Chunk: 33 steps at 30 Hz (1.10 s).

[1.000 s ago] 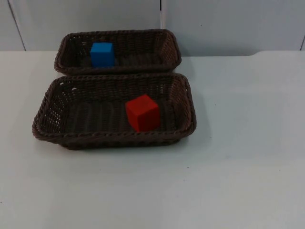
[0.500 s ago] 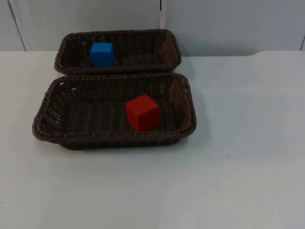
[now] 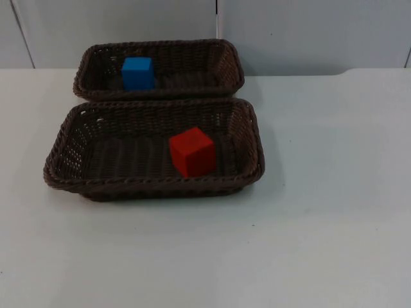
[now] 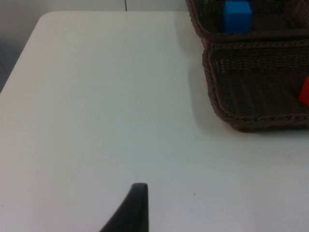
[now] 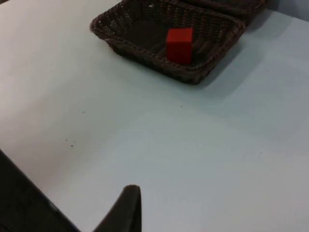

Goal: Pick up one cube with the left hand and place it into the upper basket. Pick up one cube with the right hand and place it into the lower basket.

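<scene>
So the count is two baskets and two cubes, one cube in each. The upper basket (image 3: pixel 159 67), a dark brown woven rectangular one, sits right up against the grey partition wall (image 3: pixel 115 29), and the blue cube (image 3: pixel 138 72) is inside it, toward its left part. The lower basket (image 3: pixel 154 149) is the same weave but looks bigger from here, and its far rim touches or nearly touches the near rim of the upper one. The red cube (image 3: pixel 192 151) sits on its floor, a bit right of the middle and close to the near wall, turned slightly so a corner faces forward. No labels, logos or writing that I can make out on the baskets or cubes. Everything's on a plain white table top (image 3: pixel 321 212) with a few tiny dark specks on it, and the wall behind is grey panels with a vertical seam. Both arms are hanging back off to the sides, waiting. From the left wrist camera you get the left gripper (image 4: pixel 133 210) as a single black fingertip over bare table, well apart from the baskets; can't tell how far its fingers are spread, and nothing is visibly held. Same deal for the right gripper (image 5: pixel 126 209): one dark fingertip over bare table, well away from the lower basket, and I can't tell its finger state either.
</scene>
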### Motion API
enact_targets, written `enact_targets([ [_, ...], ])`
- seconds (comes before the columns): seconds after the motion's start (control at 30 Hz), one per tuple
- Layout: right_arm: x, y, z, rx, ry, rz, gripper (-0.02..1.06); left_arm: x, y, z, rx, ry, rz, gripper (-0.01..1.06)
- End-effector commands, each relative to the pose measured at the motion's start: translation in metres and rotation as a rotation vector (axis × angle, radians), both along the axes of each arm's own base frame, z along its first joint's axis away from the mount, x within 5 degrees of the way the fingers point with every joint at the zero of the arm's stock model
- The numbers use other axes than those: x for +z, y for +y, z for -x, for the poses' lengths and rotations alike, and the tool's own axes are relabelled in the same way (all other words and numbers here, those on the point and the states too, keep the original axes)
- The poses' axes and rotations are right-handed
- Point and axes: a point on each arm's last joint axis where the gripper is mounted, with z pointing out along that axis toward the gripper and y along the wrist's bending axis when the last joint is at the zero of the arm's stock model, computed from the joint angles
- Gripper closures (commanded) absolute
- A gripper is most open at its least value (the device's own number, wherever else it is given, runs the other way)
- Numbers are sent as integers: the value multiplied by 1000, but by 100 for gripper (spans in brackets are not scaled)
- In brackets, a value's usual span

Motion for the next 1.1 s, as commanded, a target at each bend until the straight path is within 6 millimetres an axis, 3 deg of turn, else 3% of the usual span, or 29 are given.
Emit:
enact_targets([
  [0.0,0,1,0,-36,-4,-12,-1,-1,-1,0,0,3,5,0],
  [0.53,0,3,1,-371,-6,-11,-1,-1,-1,0,0,3,5,0],
  [1.07,0,5,1,-587,-7,-13,-1,-1,-1,0,0,3,5,0],
])
